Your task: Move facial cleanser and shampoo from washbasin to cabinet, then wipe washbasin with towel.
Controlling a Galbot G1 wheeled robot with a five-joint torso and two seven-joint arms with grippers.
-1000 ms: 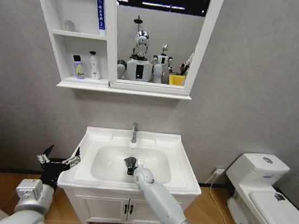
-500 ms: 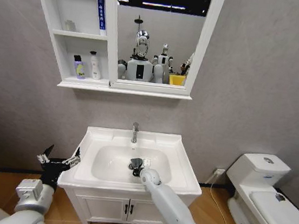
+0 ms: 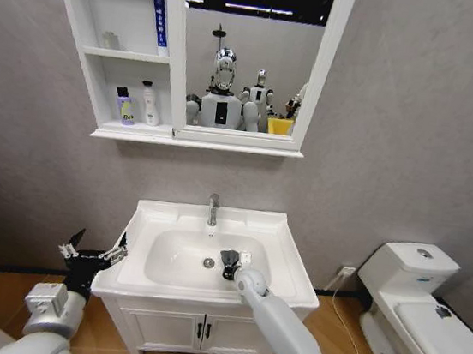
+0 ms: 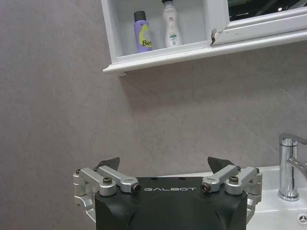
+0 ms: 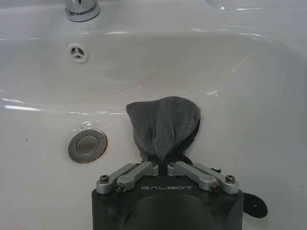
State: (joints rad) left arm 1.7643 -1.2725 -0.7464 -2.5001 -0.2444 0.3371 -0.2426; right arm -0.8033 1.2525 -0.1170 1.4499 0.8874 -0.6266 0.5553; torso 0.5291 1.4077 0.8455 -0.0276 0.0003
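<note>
Right wrist view puts the right gripper (image 5: pixel 164 165) low in the bowl of the washbasin (image 5: pixel 249 96), its fingers pinched together on the bunched end of the dark grey towel (image 5: pixel 163 125). The cloth's free end bulges out ahead of the fingertips and lies against the white ceramic, just beside the round metal drain plug (image 5: pixel 87 145). Farther up the bowl wall sits the small overflow hole (image 5: pixel 77 51), and above it the base of the chrome tap (image 5: pixel 81 8).

From the head view, the right arm reaches in from below over the front rim, and the towel (image 3: pixel 229 259) sits in the bowl to the right of the drain.

The left gripper (image 4: pixel 168 168) hangs to the left of the washbasin, clear of it, its fingers spread wide and holding nothing.

On the bottom shelf of the cabinet (image 3: pixel 93 13) stand a purple bottle (image 3: pixel 124 106) and a white bottle (image 3: pixel 150 103) side by side.
</note>
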